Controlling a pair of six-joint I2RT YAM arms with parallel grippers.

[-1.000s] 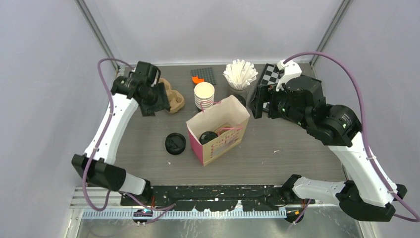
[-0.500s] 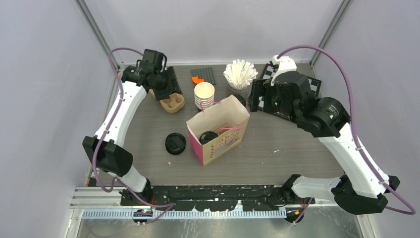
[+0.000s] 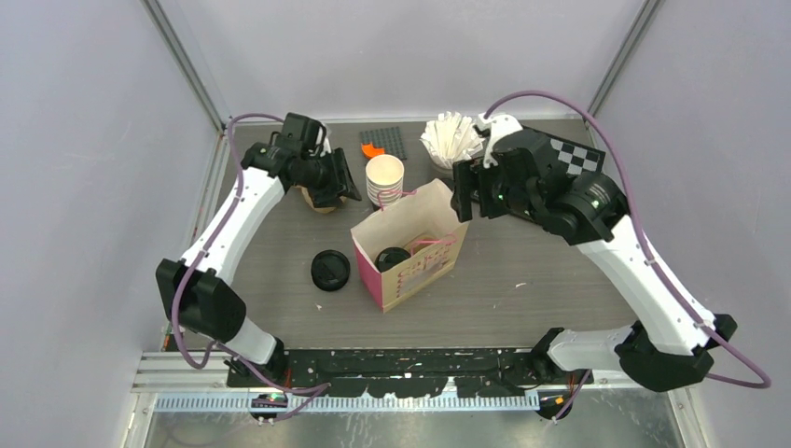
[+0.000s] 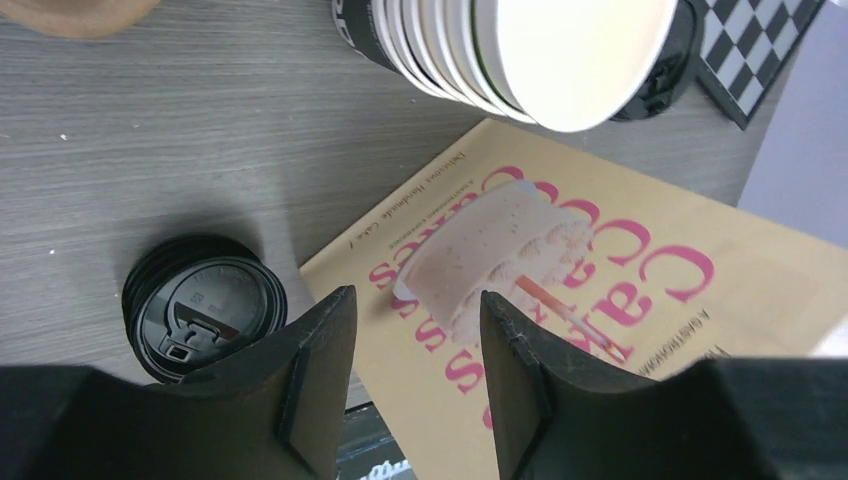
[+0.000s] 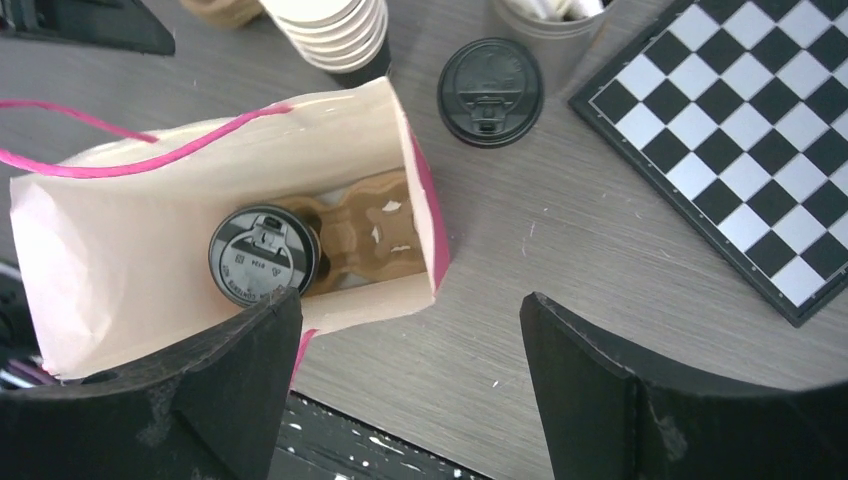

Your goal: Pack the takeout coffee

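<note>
Black-lidded coffee cup [image 5: 264,262], one, we log in the paper bag [image 5: 130,230] beneath the wide-open, empty right gripper [image 5: 400,325]; left gripper [image 4: 415,305] parted, empty; second carrier slot [image 5: 385,240] unfilled.

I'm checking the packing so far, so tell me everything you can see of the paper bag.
The paper bag is tan kraft paper with pink side panels, thin pink cord handles and pink lettering with a cake picture on one broad face. It stands upright and open-mouthed in the middle of the grey table, on the near side of the stack of lidless cups. Inside sits a brown pulp carrier holding one black-lidded cup; its other visible slot is empty.
</note>
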